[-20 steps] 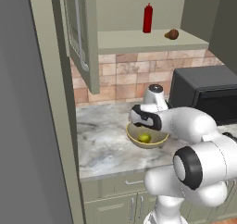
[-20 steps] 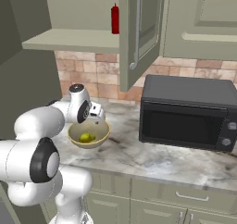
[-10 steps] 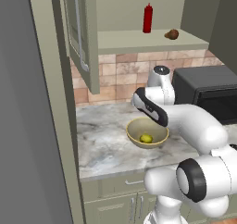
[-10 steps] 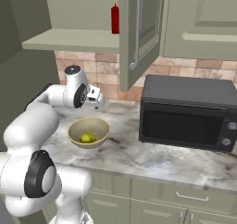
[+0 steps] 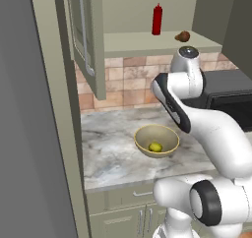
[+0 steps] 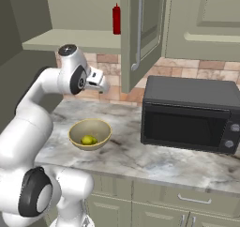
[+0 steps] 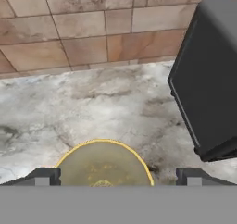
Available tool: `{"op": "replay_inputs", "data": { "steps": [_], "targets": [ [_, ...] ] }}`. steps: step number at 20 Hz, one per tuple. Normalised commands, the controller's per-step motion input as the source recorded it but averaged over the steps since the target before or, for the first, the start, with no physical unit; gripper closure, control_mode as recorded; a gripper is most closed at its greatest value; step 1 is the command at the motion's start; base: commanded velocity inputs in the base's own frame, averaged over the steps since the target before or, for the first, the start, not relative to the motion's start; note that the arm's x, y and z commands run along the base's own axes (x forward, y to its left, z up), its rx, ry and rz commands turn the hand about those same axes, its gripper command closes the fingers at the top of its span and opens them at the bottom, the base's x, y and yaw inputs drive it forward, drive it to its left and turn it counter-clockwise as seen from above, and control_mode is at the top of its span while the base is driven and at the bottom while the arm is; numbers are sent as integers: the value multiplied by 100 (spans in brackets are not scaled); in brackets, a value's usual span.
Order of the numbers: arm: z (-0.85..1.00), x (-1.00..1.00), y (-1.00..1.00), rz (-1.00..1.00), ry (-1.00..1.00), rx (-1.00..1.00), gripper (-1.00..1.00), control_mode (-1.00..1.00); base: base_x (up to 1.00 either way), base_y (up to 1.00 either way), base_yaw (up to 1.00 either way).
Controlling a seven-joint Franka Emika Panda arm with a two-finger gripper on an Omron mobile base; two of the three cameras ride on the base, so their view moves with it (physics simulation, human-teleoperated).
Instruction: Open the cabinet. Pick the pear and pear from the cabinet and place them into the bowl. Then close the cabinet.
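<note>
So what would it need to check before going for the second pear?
1. Cabinet door open: ok.
2. First pear in the bowl: ok, one yellow-green fruit lies there.
3. Gripper free: ok, fingers wide apart with nothing between them.
4. Second pear located: ok, it is the brownish item on the shelf beside the red bottle.
5. Path upward clear of the microwave: ok, it sits off to the side.
</note>
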Motion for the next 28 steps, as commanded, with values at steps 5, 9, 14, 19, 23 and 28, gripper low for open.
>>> {"op": "replay_inputs", "data": {
  "steps": [5,9,14,19,23,28],
  "targets": [
    [91,-25,-37,-11,-16,0,-100,-100,0,0,0],
    [88,-21,-43,-10,-16,0,-100,-100,0,0,0],
    [76,-6,-36,-6,-17,0,-100,-100,0,0,0],
    [43,13,-11,0,-23,0,-100,-100,0,0,0],
    [46,30,-6,0,-21,0,-100,-100,0,0,0],
    [39,35,-4,2,-16,0,-100,-100,0,0,0]
  ]
}}
